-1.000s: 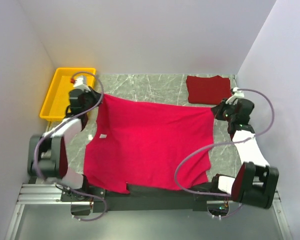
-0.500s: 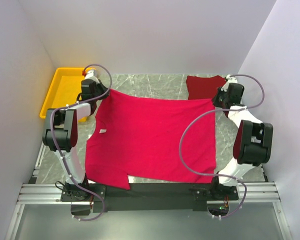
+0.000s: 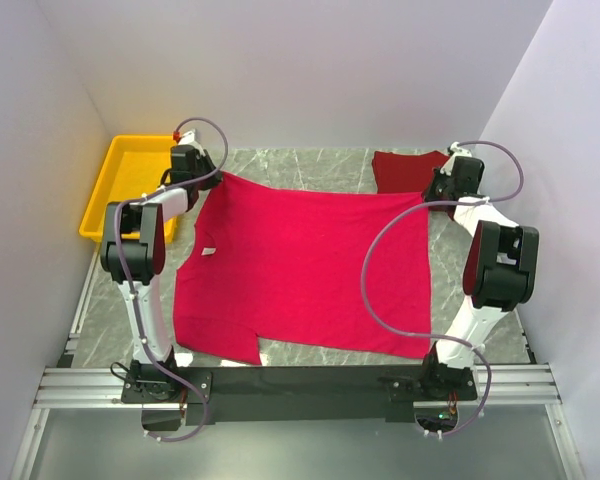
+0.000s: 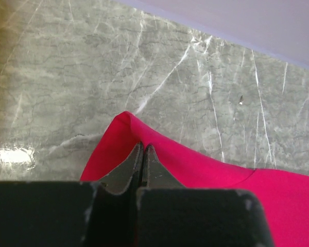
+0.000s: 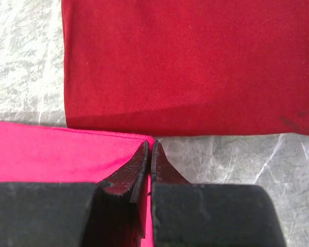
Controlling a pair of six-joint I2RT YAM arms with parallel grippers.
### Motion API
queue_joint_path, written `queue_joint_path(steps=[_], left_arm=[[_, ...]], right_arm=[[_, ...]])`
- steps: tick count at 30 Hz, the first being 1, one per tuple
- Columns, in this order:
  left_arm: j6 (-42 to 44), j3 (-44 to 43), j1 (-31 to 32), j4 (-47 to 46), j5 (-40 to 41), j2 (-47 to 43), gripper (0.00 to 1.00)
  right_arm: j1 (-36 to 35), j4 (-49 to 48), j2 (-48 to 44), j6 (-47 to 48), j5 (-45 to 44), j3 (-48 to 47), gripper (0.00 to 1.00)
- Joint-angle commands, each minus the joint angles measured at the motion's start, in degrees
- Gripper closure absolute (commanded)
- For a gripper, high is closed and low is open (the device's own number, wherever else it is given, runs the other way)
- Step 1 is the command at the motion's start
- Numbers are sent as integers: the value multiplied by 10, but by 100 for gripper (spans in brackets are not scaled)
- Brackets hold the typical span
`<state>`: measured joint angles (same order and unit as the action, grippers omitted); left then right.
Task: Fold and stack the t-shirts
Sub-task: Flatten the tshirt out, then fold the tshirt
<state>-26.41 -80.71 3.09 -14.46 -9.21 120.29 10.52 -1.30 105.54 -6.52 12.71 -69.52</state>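
The bright crimson-pink t-shirt (image 3: 300,270) lies spread across the marble table, its small white neck label (image 3: 208,251) at the left. My left gripper (image 3: 216,178) is shut on its far left corner (image 4: 124,119). My right gripper (image 3: 427,195) is shut on its far right corner (image 5: 67,149). The darker maroon-red t-shirt (image 3: 405,172) lies folded at the far right, just beyond the right gripper (image 5: 150,144), and fills the top of the right wrist view (image 5: 190,67). The left gripper (image 4: 143,147) pinches the cloth edge low over the table.
A yellow plastic tray (image 3: 110,195) stands at the far left beside the left arm. White walls close in the table at the back and both sides. Bare marble (image 3: 300,165) shows beyond the pink shirt's far edge.
Both grippers have carried the pink shirt's far corners farther back, stretching the shirt away from the near edge. The arms have straightened out.
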Motion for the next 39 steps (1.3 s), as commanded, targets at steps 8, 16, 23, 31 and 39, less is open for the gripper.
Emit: queue_joint_path(steps=[8,16,23,31,39], left_arm=[[2,10,-19,-17,-35,-36,99],[15,49,-30,-29,-118,-73,99],[29,77,-63,-15,-140,-95,99],[47,85,-73,19,-153,-107,99],[58,94,-83,35,-158,-118,99]], right_arm=[[16,4,-20,-9,25,-20,100],[21,2,-41,5,82,7,100],[35,9,-55,34,138,18,100],[61,28,-62,77,203,32,100],[75,28,-74,87,212,53,100]])
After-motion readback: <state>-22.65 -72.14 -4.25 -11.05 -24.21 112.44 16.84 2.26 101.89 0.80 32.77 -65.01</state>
